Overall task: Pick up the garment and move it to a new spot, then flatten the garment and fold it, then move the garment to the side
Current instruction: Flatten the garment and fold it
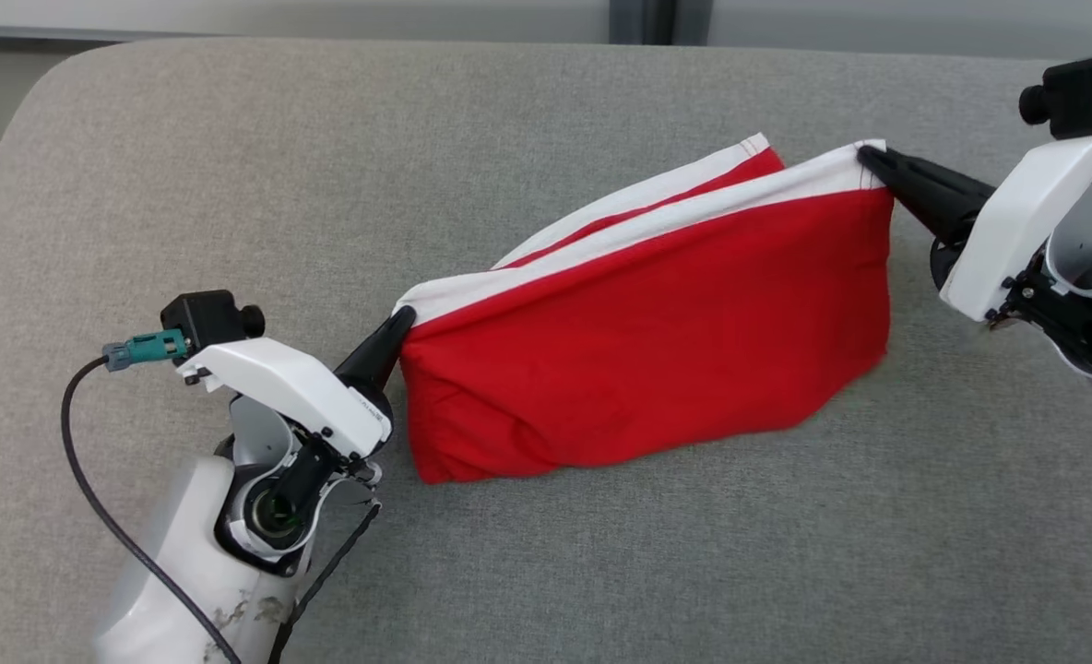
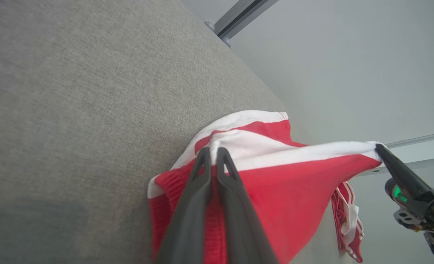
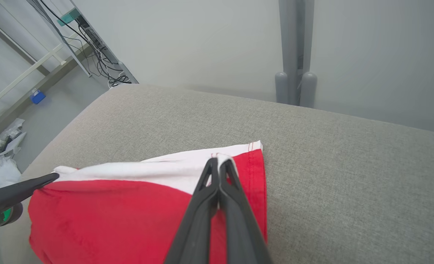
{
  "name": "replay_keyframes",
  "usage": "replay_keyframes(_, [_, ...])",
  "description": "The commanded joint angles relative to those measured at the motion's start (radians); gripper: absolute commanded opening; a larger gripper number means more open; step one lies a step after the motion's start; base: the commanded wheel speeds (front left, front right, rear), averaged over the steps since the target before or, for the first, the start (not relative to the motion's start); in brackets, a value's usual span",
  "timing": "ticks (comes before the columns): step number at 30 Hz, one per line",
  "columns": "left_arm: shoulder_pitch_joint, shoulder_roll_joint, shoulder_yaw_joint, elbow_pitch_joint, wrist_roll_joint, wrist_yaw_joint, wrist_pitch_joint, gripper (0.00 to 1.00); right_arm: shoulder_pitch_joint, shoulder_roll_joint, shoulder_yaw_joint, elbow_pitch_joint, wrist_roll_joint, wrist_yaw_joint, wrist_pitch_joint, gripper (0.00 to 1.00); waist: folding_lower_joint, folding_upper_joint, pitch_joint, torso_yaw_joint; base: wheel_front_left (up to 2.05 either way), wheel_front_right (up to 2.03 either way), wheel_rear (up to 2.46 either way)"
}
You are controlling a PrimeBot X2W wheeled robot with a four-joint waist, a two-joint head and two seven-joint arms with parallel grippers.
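On the bench, your left fingers and right fingers clench the garment at its white hem corners; open bench all round.

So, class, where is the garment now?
The garment is mid head view, over the grey cushion, held between left end effector and right end effector.

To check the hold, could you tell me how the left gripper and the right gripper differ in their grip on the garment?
The left gripper pinches the left end of the white band, nearer the robot; the right gripper pinches its right end, farther off. In the head view the left gripper points up-right, the right gripper left. Both are shut on the red garment.
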Motion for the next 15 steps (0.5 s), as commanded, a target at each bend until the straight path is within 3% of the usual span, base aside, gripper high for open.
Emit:
replay_keyframes(1, [-0.030,-0.005,-0.004,0.024,0.020,-0.014,-0.018,0.00,-0.021,-0.004,0.001,0.020,-0.013,0.000,-0.018,0.00,0.0000,0.0000,0.032,0.028,0.00,0.00,0.00])
replay_keyframes(15, [-0.164,-0.085,-0.039,0.205,0.025,-0.105,-0.130,0.00,-0.151,0.018,0.066,0.152,-0.062,0.000,-0.099,0.00,0.0000,0.0000,0.124,0.103,0.00,0.00,0.00])
